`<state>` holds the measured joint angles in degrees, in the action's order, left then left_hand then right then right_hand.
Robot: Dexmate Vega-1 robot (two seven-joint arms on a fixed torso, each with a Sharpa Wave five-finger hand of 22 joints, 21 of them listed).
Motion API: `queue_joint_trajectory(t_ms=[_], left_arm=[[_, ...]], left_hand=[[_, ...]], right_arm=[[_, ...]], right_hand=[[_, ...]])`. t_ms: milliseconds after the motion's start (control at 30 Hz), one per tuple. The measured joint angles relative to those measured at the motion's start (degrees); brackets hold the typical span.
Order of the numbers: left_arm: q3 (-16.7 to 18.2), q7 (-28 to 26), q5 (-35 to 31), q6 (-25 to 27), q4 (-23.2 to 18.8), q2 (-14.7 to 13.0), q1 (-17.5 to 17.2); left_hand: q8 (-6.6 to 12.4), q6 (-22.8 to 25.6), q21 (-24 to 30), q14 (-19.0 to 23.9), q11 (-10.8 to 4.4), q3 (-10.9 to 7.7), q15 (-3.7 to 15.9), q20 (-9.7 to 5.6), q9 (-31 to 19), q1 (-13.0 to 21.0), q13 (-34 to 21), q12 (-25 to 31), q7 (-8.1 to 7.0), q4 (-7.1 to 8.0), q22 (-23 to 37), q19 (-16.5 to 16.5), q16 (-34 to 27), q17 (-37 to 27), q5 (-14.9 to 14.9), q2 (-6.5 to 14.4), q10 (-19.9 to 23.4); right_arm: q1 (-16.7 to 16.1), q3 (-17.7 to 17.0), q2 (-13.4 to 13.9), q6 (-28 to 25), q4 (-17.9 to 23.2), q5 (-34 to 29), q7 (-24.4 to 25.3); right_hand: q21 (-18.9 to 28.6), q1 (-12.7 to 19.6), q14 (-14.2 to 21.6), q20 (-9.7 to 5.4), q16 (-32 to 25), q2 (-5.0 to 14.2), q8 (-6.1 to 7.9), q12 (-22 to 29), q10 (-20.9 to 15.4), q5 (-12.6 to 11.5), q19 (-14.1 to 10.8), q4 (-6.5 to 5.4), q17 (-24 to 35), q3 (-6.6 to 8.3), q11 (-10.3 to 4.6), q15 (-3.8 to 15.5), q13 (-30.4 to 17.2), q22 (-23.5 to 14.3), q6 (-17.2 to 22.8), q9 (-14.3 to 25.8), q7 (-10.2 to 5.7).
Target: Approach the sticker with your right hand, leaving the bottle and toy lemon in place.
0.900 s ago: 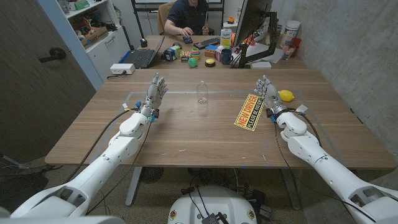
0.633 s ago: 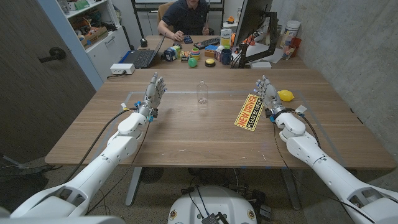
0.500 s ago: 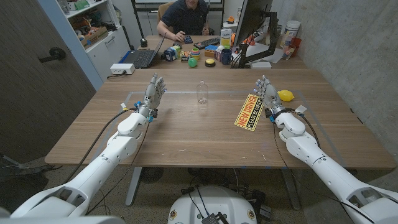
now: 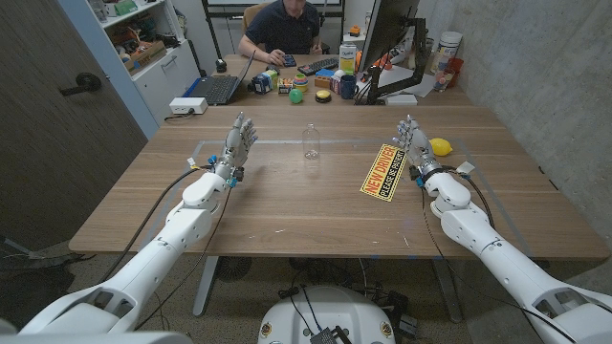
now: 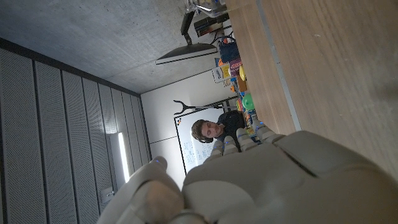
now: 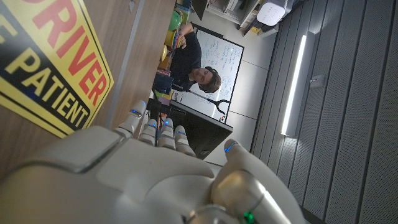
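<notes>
Wooden bench, head view: clear bottle upright at upper centre, contents indiscernible; sticker right of centre; toy lemon beyond. Right robot hand beside sticker, left robot hand centre-left, both empty, fingers apart. Right wrist view: sticker upper left.

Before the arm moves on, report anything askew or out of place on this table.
Nothing is spilled or damaged. The sticker lies slantwise, beside the right hand. The bottle stands upright; the toy lemon sits just behind that hand. The left hand holds nothing.
</notes>
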<state>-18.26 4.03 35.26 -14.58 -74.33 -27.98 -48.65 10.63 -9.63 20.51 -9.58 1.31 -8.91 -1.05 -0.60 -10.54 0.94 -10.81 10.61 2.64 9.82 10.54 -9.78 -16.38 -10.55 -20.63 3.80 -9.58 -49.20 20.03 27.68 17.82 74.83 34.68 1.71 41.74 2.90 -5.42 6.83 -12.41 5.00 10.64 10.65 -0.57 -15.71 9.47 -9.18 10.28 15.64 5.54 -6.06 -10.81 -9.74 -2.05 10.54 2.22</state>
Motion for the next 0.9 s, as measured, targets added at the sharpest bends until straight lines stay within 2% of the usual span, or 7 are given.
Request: queue_joint_trajectory(t_ms=[167,300,367,433,600,633,900], left_arm=[[0.1,0.0,-0.3,0.2,0.0,0.3,0.1],[0.1,0.0,-0.6,0.5,0.0,0.3,0.1],[0.1,0.0,-0.7,0.6,0.0,0.5,0.2],[0.1,0.1,-0.7,0.6,0.0,0.6,0.3],[0.1,0.2,-0.9,0.9,0.0,0.6,0.3],[0.1,0.2,-0.9,0.9,0.1,0.8,0.5],[0.1,0.3,-1.2,1.2,0.4,1.1,0.8]], left_hand=[[0.0,0.0,0.0,0.0,0.0,0.0,0.0,0.0,0.0,0.0,0.0,0.0,0.0,0.0,0.0,0.0,0.0,0.0,0.0,0.0,0.0],[0.0,0.0,0.0,0.0,0.0,0.0,0.0,0.02,0.0,0.0,0.0,0.0,0.0,0.0,0.0,0.0,0.0,0.0,0.0,0.0,0.0],[0.0,0.0,0.0,0.0,-0.01,0.0,0.0,0.21,0.0,0.0,0.0,0.0,0.0,0.0,0.0,0.2,0.0,0.0,0.0,0.0,0.0],[0.0,0.0,0.0,0.0,0.0,0.0,0.0,0.21,0.0,0.0,0.0,0.0,0.0,0.0,0.0,0.2,0.0,0.0,0.0,0.0,0.0],[0.0,0.0,-0.4,0.0,-0.01,0.0,0.0,0.21,0.0,0.0,0.0,0.0,0.0,-0.01,0.0,0.2,0.0,0.0,0.0,0.0,0.0],[0.0,0.0,-0.4,0.0,-0.01,0.0,0.0,0.21,0.0,0.0,0.0,0.0,0.0,-0.01,0.0,0.2,0.0,0.0,0.0,0.0,0.0],[0.0,0.0,-0.6,0.0,-0.01,0.0,0.0,0.21,0.0,0.0,0.0,0.0,0.0,-0.01,0.0,0.2,0.0,0.0,0.0,0.0,0.0]], right_arm=[[-0.6,-0.2,0.3,0.7,1.2,-4.4,4.8],[-1.0,-0.4,0.4,0.8,2.0,-5.0,5.4],[-1.2,-0.5,0.4,1.7,2.3,-9.9,9.8],[-1.4,-0.6,0.4,2.2,2.5,-13.8,13.0],[-1.6,-0.9,-0.1,2.2,2.6,-13.8,13.0],[-1.7,-1.0,-0.2,3.8,2.6,-21.0,18.1],[-1.7,-0.9,-0.4,3.1,2.7,-32.5,24.6]], right_hand=[[-0.8,0.0,1.0,1.29,-0.1,-0.26,0.0,0.0,0.6,0.3,-0.5,1.03,0.0,-1.48,-0.02,-0.99,0.0,0.0,-0.1,0.0,-0.73],[-1.1,1.0,3.5,3.27,-0.6,-3.34,0.13,0.6,-0.6,0.9,-2.5,2.41,-0.2,-2.87,-0.68,-0.55,0.0,0.0,0.9,0.0,-1.75],[-1.1,1.5,4.4,4.05,-0.6,-4.19,0.45,0.7,-1.0,0.9,-3.3,2.85,-0.2,-3.31,-0.95,-0.16,0.0,0.0,1.3,0.0,-2.06],[-1.5,1.8,4.7,4.11,-0.7,-4.52,0.45,0.7,-1.5,0.9,-4.3,3.09,-0.2,-3.55,-1.03,0.03,0.0,0.1,1.6,0.0,-2.35],[-1.9,2.5,6.1,4.74,-1.1,-5.24,0.9,1.1,-2.7,0.9,-5.2,3.7,-0.2,-4.13,-1.44,0.55,0.0,0.2,2.7,0.0,-2.8],[-1.9,2.6,6.1,4.74,-1.1,-5.3,0.9,1.1,-2.7,0.9,-5.2,3.83,-0.2,-4.06,-1.44,0.55,0.0,0.1,2.8,0.0,-2.72],[-2.8,3.6,6.7,4.74,-1.1,-6.3,1.32,1.1,-3.1,0.9,-5.2,4.69,-0.2,-4.01,-1.87,0.54,0.0,0.1,4.3,0.0,-4.07]])
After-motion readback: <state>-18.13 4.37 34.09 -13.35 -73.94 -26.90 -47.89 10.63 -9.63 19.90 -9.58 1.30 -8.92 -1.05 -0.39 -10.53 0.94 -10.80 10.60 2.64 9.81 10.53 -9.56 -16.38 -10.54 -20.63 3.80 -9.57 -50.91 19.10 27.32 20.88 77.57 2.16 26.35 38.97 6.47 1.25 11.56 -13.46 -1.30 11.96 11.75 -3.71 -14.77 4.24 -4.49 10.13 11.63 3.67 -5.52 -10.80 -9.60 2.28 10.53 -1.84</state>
